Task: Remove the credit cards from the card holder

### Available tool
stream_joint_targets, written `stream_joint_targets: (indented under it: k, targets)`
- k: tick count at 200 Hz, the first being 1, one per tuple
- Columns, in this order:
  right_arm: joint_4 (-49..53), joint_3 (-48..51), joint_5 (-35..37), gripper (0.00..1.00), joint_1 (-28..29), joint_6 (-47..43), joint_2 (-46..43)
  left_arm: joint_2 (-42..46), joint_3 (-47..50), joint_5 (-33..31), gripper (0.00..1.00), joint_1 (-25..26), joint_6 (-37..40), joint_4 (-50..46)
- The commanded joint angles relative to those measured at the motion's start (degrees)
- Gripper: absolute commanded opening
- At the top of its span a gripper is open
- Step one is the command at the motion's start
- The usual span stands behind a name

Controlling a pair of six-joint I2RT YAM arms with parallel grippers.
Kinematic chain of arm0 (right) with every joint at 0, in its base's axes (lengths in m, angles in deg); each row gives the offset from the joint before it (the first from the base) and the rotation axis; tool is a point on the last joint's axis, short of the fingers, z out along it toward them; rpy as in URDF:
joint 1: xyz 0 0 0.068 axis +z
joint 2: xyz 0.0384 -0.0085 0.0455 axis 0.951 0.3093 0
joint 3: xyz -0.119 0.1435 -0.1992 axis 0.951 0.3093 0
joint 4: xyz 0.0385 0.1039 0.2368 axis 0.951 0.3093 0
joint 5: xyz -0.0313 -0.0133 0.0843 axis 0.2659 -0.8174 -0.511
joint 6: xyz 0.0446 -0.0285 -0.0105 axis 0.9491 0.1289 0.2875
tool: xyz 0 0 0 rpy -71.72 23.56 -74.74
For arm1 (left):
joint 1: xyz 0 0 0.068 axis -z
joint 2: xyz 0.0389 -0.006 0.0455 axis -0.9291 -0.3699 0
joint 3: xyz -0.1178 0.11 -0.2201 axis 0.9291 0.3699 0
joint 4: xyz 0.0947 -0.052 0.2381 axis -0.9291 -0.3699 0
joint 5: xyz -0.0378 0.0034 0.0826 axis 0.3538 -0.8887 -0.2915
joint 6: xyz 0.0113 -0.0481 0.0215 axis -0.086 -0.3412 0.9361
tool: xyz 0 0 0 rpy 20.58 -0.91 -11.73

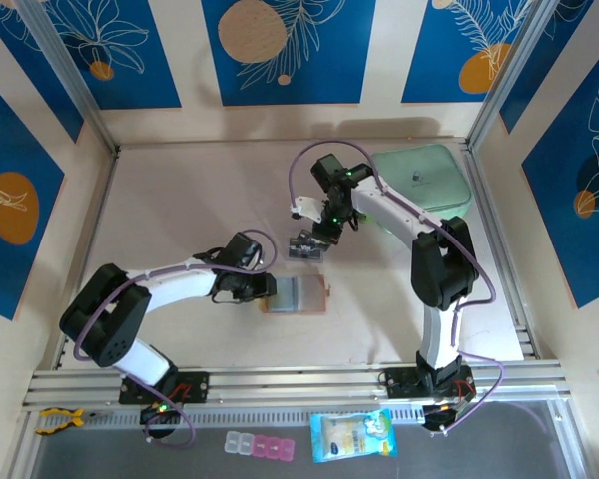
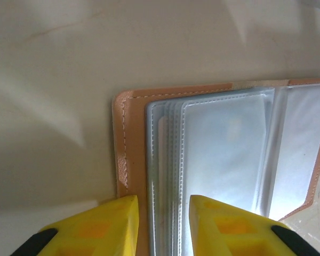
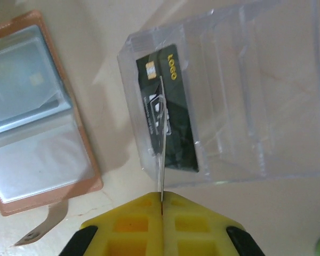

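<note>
Tan leather card holder (image 1: 296, 297) lies open flat on the tabletop (image 1: 180, 190), just below frame centre in the top view, clear sleeves facing up.

Left pincer (image 2: 161, 218) sits at the holder's left end. Its yellow fingers (image 2: 114, 228) stand partly apart, released. The stitched edges of the sleeve stack run into the gap between them. Cannot tell whether the tips press on the holder.

Right pincer (image 3: 161, 200) is clenched tight on a thin card (image 3: 162, 154), seen edge-on and held upright. The card's far end reaches the leftmost compartment of a clear plastic box (image 3: 266, 80), upper right of the right wrist view. A black card (image 3: 178, 122) with gold print and a chip lies in that same compartment.

A sleeved card (image 3: 32, 80), chip showing through, sits in the holder's upper pocket at the left of that view. A loose strap (image 3: 42, 229) with a snap is at lower left.

Mint-green case (image 1: 421, 178) is in the upper right of the top view, well apart from the holder.
</note>
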Motion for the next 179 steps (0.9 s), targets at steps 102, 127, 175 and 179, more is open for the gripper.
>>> stream_joint_targets:
  k: [102,127,175,179]
  targets:
    - [9.5,-12.9,-0.6,0.01,1.4,-9.9,9.4,3.2,-1.2,-0.2,0.31,-0.4,0.7,-4.8]
    - [9.3,-12.3,-0.6,0.06,1.4,-9.7,10.0,3.4,-1.2,0.0,0.31,-0.4,0.7,-4.9]
    - [8.8,-11.6,1.3,0.17,1.2,-8.4,9.3,3.9,-1.2,-0.1,0.31,-0.5,0.8,-5.3]
    - [8.7,-11.4,1.3,0.17,1.2,-8.2,9.0,4.0,-1.2,0.0,0.31,-0.5,0.8,-5.2]
